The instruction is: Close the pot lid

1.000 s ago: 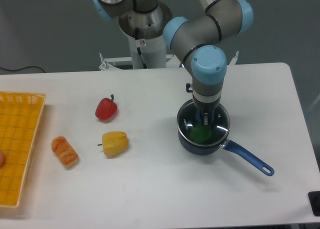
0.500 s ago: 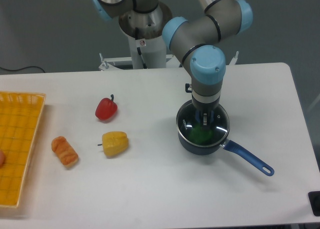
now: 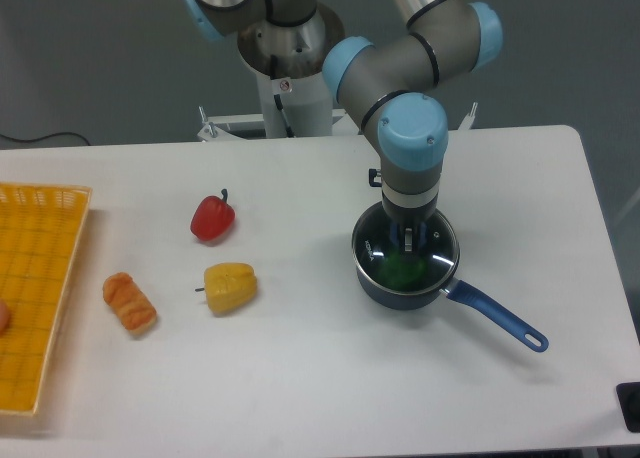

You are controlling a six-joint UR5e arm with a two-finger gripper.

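Gripper (image 3: 410, 240) vertical, fingers half open at knob of lid (image 3: 383, 248). Lid directly beneath, over pot (image 3: 402, 290); seating indeterminate. Green item under glass.

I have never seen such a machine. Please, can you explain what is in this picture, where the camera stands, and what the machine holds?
One fixed camera looks down at a white table from the front. The grey and light-blue robot arm ends in a two-finger gripper. It points straight down at the middle of a round glass lid over a small dark navy pot with a long blue handle; something green shows through the glass. Whether the fingers are gripping cannot be told. Also there: a red pepper, a yellow pepper, an orange bread-like piece and a yellow basket.
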